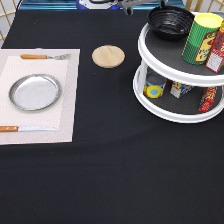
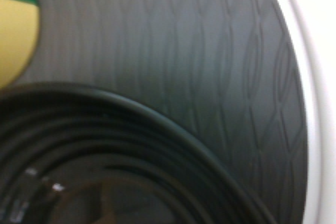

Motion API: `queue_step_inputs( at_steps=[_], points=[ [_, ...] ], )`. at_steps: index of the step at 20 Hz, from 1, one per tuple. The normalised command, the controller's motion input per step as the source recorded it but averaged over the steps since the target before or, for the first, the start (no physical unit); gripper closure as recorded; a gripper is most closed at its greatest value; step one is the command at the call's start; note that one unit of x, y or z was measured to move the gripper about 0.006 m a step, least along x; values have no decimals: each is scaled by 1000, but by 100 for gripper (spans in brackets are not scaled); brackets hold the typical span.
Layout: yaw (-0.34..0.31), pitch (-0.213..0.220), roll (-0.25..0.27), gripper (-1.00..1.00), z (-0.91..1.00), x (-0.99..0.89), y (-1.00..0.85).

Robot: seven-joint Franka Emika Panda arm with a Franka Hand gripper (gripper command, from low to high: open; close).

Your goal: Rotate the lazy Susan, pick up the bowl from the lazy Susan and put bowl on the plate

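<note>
A black cloth (image 1: 110, 170) covers the table, with pale lattice panels (image 1: 6, 20) behind it.

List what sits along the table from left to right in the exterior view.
Knife → plate on the placemat → wooden disc → bowl on the lazy Susan → green can.

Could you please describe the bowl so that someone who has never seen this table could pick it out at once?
Start at the white two-tier lazy Susan at the exterior view's right. On its upper shelf, toward the exterior view's top, sits the bowl, beside a green and yellow canister. It is the only glossy black, shallow round dish with a ribbed inner wall; the silver plate lies far off on the placemat.
</note>
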Motion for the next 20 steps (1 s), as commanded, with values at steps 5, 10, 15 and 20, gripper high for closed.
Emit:
queue_step_inputs(
  at_steps=[5,10,15,20],
  points=[
    [-16,16,-75,-100,-238,-139,271],
    [0,31,-84,100,189,-50,321],
    [0,7,-93,100,68,-79,186],
    [-2,0,-74,100,-81,-103,124]
  ],
)
